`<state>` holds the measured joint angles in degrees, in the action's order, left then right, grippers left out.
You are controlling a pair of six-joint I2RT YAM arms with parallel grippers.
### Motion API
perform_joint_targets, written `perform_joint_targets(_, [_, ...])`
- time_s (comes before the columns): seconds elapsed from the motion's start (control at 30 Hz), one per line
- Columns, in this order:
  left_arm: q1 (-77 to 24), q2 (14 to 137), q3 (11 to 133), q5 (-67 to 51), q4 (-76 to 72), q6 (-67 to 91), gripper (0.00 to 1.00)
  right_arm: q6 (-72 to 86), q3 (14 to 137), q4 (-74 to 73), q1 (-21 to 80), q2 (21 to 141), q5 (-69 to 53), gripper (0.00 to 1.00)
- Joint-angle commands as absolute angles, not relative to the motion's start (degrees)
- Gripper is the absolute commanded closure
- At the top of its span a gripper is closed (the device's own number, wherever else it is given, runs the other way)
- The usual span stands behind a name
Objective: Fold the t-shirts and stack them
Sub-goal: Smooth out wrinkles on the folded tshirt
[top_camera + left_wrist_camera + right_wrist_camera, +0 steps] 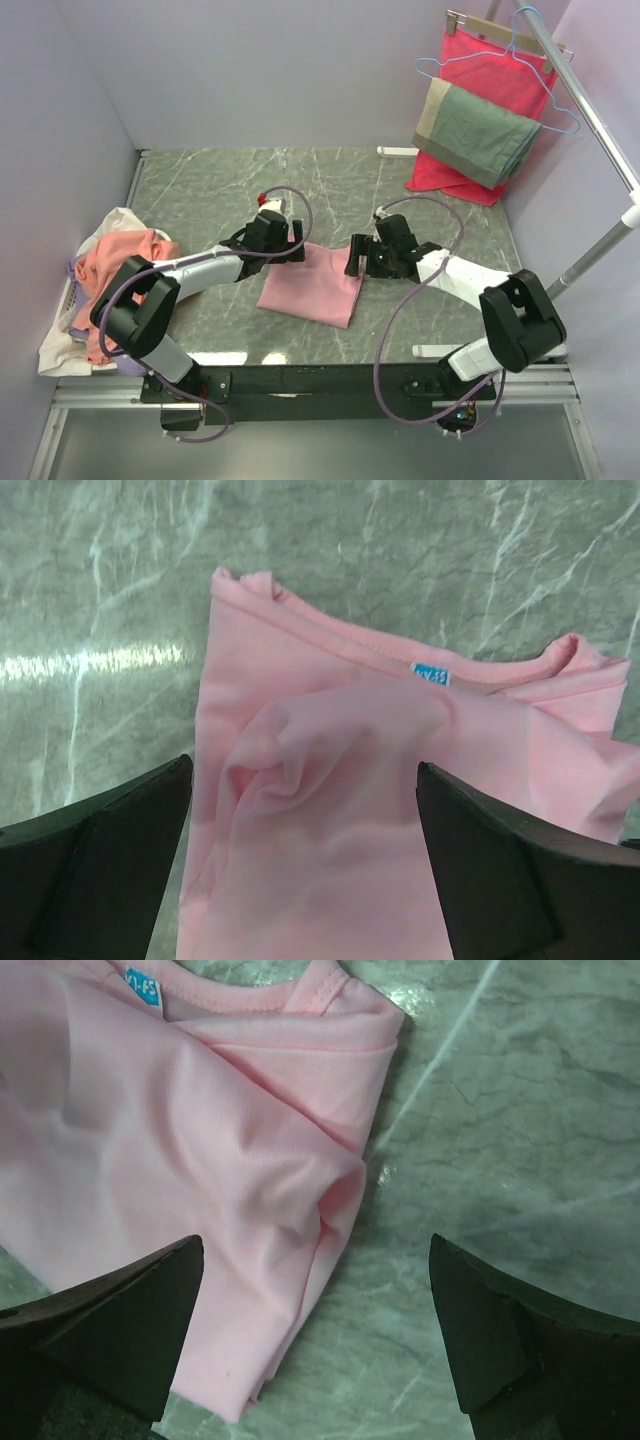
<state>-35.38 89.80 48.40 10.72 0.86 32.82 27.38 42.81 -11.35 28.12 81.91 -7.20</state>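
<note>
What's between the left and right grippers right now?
The collar end of the folded pink t-shirt spans the gap between the open left gripper and the open right gripper. This is clearest in the top external view.

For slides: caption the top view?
Left end effector and right end effector, both open, poised over a folded pink t-shirt on the table; more shirts piled at left.

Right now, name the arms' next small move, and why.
Probably close the right gripper on the light pink cotton t-shirt: it lies folded on the marble table, while crumpled salmon and white shirts wait at left.
</note>
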Motion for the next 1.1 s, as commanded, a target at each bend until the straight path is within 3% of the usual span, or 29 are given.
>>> perform_joint_targets(0.0, [-34.9,90.3,51.7,10.6,-4.8,29.2,0.01,27.2,45.1,-5.5,27.4,85.6,-9.5,0.01])
perform_joint_targets(0.07, [-34.6,90.7,52.0,10.6,-5.0,28.9,0.02,27.4,45.5,-4.1,27.2,86.9,-10.3,0.06])
perform_joint_targets(0.2, [-34.1,91.5,52.8,9.6,-5.5,28.6,0.05,27.6,46.4,-2.9,26.9,90.5,-11.7,0.33])
perform_joint_targets(0.33, [-33.9,92.1,53.2,9.2,-4.9,29.2,0.13,27.5,47.4,-3.5,26.9,90.7,-11.3,0.41])
perform_joint_targets(0.4, [-33.8,91.8,52.4,9.0,-5.0,29.4,0.23,27.1,47.5,-4.0,26.9,89.6,-11.1,0.48])
perform_joint_targets(0.57, [-33.7,92.2,51.4,8.1,-5.1,29.9,0.52,26.3,48.3,-5.4,26.9,88.9,-11.3,0.54])
perform_joint_targets(0.6, [-33.7,92.4,51.3,8.0,-4.9,29.9,0.54,26.4,48.4,-5.4,26.9,88.9,-11.5,0.54])
perform_joint_targets(0.73, [-33.7,92.6,51.0,8.1,-4.7,29.7,0.55,26.4,48.4,-5.4,26.9,88.6,-11.8,0.52])
perform_joint_targets(0.97, [-33.7,92.4,49.7,9.5,-3.4,29.2,0.45,25.9,48.7,-6.4,26.9,88.2,-12.0,0.43])
perform_joint_targets(1.07, [-33.7,92.3,49.1,9.1,-3.2,29.3,0.49,25.9,48.7,-6.7,26.9,87.9,-12.0,0.45])
